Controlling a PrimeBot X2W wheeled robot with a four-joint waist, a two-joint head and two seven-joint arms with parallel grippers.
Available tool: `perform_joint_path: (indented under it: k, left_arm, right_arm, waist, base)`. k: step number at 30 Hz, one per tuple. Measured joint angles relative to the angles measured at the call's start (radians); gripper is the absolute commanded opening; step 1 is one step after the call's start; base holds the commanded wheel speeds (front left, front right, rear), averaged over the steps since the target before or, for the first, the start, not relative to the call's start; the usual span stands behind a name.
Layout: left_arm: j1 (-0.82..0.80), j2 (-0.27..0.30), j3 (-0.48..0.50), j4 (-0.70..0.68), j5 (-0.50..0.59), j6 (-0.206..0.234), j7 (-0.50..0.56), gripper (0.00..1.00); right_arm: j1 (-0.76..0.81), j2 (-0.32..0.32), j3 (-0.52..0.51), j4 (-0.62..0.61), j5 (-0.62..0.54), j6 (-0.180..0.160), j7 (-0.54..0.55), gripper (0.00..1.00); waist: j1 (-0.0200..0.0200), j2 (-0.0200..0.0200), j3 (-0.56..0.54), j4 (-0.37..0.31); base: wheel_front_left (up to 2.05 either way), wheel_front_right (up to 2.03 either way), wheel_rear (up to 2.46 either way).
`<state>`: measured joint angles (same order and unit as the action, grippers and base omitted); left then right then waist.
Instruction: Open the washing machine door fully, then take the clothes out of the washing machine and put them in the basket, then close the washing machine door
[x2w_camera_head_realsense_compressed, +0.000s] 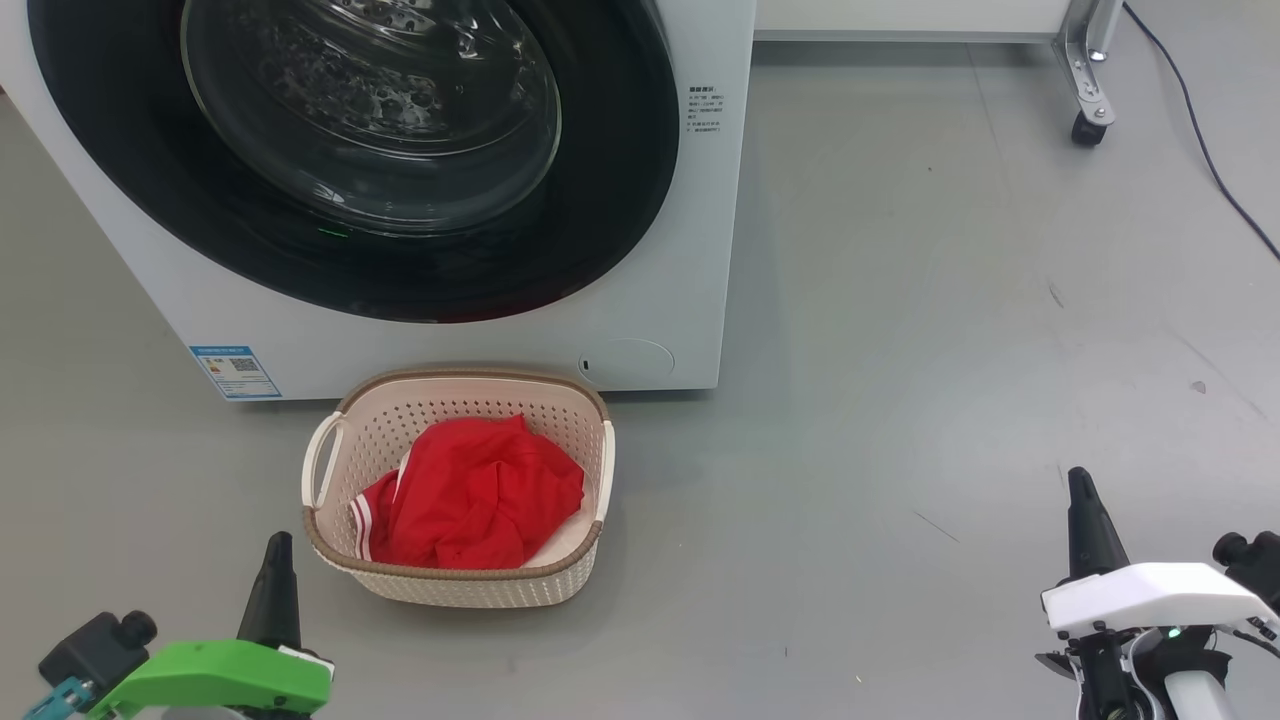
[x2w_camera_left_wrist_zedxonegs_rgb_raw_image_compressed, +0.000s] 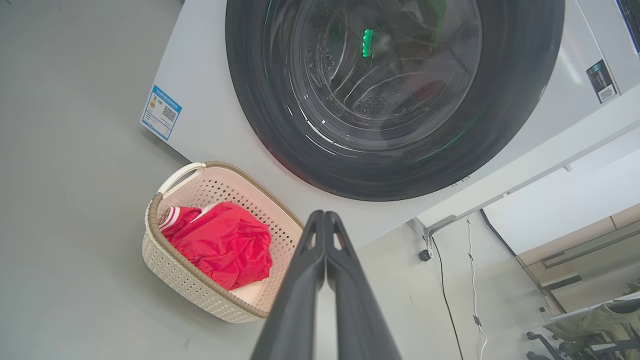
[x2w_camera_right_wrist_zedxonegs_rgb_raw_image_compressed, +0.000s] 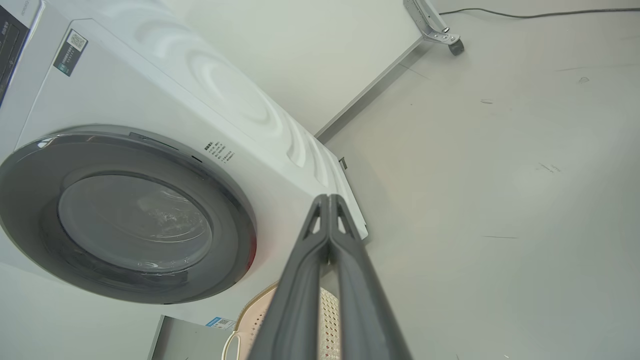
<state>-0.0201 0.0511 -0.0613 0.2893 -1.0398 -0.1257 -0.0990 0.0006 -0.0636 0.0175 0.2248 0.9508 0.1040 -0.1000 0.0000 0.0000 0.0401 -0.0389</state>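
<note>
Cream basket (x2w_camera_head_realsense_compressed: 460, 585) long axis parallel washing machine (x2w_camera_head_realsense_compressed: 680, 300) front, holding clothes (x2w_camera_head_realsense_compressed: 470, 495); both jaws clenched, empty.

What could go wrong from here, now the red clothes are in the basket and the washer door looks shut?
The large round glossy black door looks flush with the white washing machine, but latching is unconfirmed; it might swing open.
Its dark glass window obscures the inside, so a leftover garment could go unnoticed.
The small cream perforated basket of bright red garments sits ahead of the shut left pincer; rolling forward could knock it.
</note>
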Motion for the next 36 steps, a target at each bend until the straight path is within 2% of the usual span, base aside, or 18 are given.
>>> perform_joint_path:
  k: [36]
  left_arm:
    - [-0.014, 0.001, 0.066, -0.01, -0.382, 0.0, 0.117, 0.0]
  right_arm:
    - [-0.038, 0.0, -0.073, 0.035, 0.444, 0.009, 0.115, 0.0]
  waist:
    - [0.0, 0.0, -0.025, 0.026]
  base:
    - [0.0, 0.0, 0.0]
